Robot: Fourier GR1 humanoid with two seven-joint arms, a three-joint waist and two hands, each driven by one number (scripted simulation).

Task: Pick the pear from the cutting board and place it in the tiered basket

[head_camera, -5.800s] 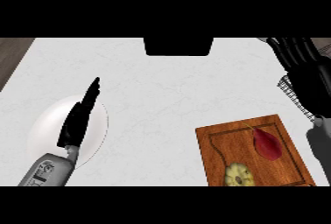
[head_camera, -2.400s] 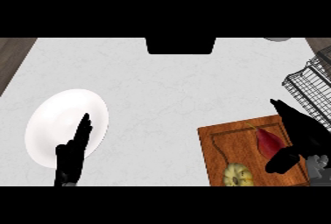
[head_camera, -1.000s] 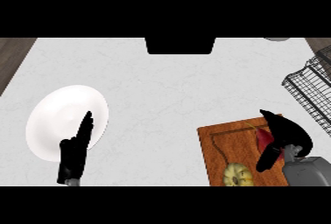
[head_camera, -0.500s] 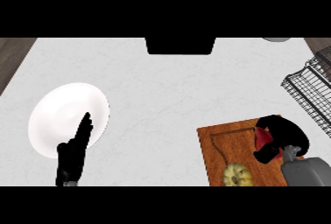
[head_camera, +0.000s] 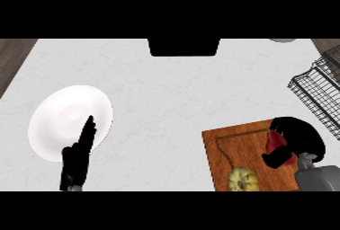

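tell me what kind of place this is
Most likely a kitchen counter. A wooden cutting board lies on the pale counter top with a red pear under the right hand, a white plate sits by the open left hand, and a wire tiered basket stands at the right edge.

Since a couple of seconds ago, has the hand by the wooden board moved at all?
Yes. The right hand has drawn in over the cutting board and curled round the red pear, where before it was spread open.
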